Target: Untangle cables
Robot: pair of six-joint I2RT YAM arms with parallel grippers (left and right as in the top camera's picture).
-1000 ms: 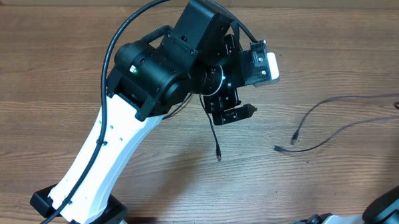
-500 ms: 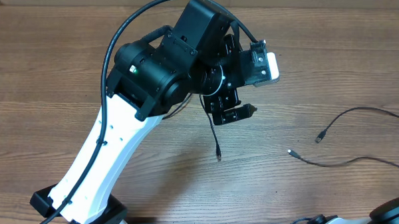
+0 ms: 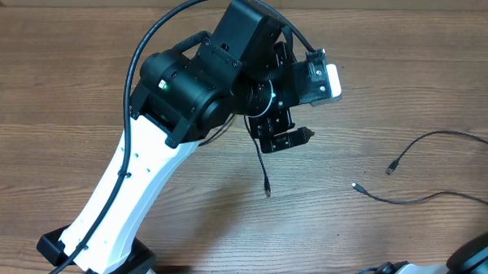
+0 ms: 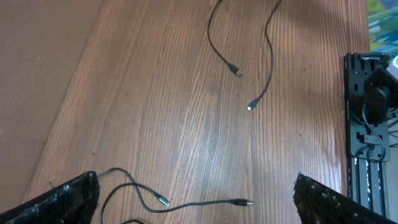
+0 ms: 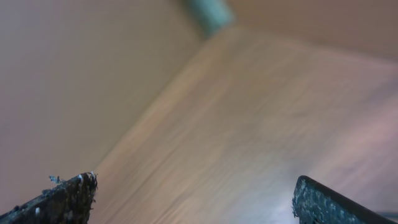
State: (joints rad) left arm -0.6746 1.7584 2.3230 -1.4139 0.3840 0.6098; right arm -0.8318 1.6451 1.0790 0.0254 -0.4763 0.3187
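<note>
1. The cables (image 3: 452, 133) lie loose on the wooden worktop (image 3: 67, 82); nothing grips them.
2. In the overhead view two of them sit at about 3 o'clock from the middle; the upper cable ends in a small plug (image 3: 389, 169) and runs off the right edge; the lower cable (image 3: 396, 201) lies just below it, its plug end pointing toward 9 o'clock; the two ends are near each other but apart.
3. A third cable (image 3: 261, 170) trails toward 6 o'clock from under the left claw (image 3: 298, 110), its plug resting on the worktop.
4. The left wrist view shows thin cord between the left fingers (image 4: 68, 199) at 6 o'clock, with two plug ends (image 4: 163, 201) lying flat; whether they belong to one cord I cannot tell; the other two cables lie at 12 o'clock, well apart from these.
5. The left claw is spread wide, pinching nothing.
6. The right claw (image 5: 196, 180) is spread wide as well; its view is blurred, showing only wood grain between the fingers (image 5: 323, 199).
7. Only part of the right arm (image 3: 480, 255) shows overhead, at 5 o'clock.
</note>
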